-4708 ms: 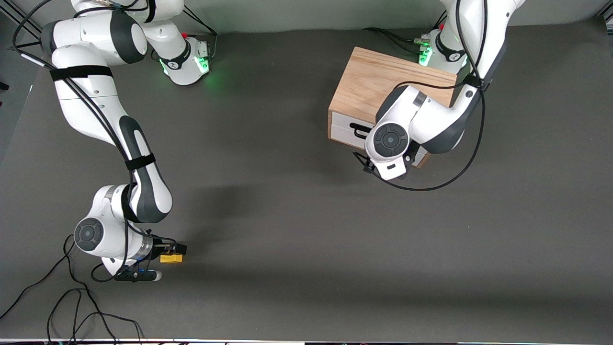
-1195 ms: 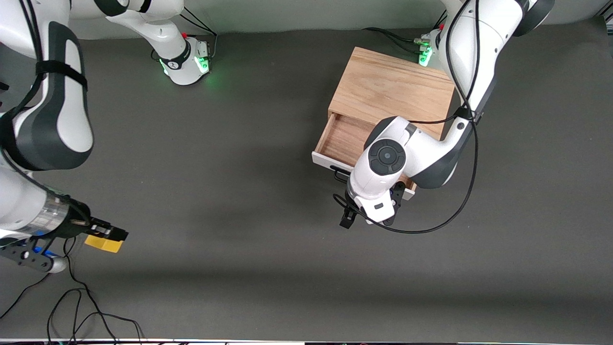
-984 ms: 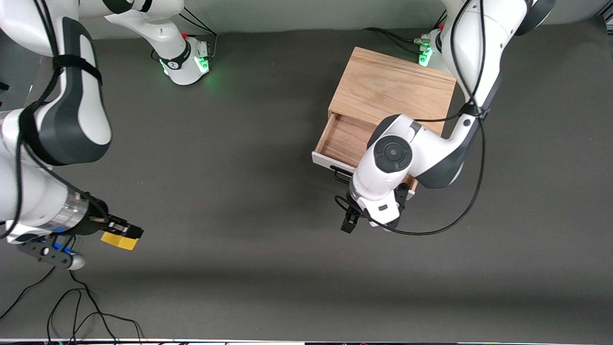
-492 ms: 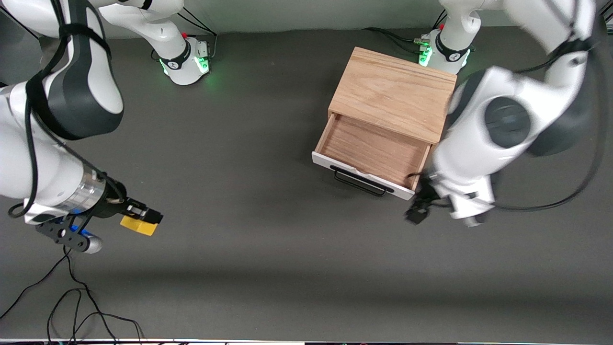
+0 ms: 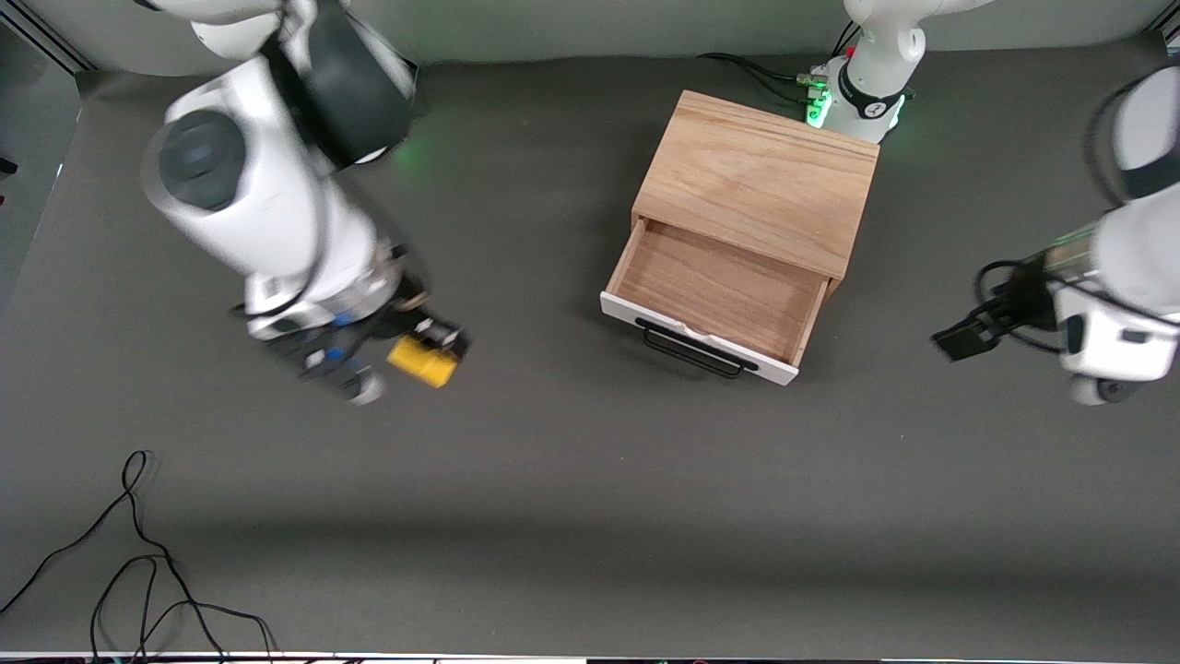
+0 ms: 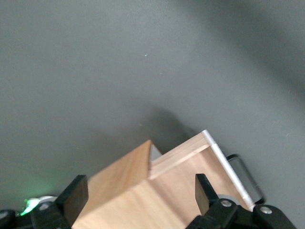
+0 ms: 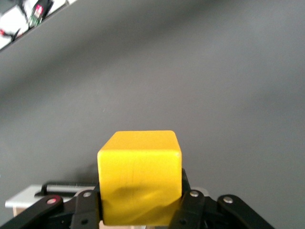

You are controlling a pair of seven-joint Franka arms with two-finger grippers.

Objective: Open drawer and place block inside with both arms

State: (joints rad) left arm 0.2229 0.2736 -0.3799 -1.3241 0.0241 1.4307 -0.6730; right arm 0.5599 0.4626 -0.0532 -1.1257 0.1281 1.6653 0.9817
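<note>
The drawer (image 5: 719, 293) stands pulled out of the light oak box (image 5: 761, 175), its wooden tray empty, with the white front panel (image 5: 645, 318) and black wire handle (image 5: 693, 350) toward the front camera. My right gripper (image 5: 441, 343) is shut on the yellow block (image 5: 422, 361) and holds it above the bare mat, beside the drawer toward the right arm's end. In the right wrist view the block (image 7: 140, 174) fills the gripper (image 7: 140, 212). My left gripper (image 5: 957, 339) is open and empty, over the mat toward the left arm's end. Its wrist view shows the gripper (image 6: 139, 198) wide open, with the box (image 6: 143, 195) past it.
The left arm's green-lit base (image 5: 862, 92) stands at the box's back corner. Loose black cables (image 5: 138, 563) lie on the mat near the front camera at the right arm's end. The dark grey mat (image 5: 572, 480) lies between the arms.
The right arm has swung the block from the front corner up toward the drawer. The left arm has drawn away from the open drawer toward its own end of the table.
</note>
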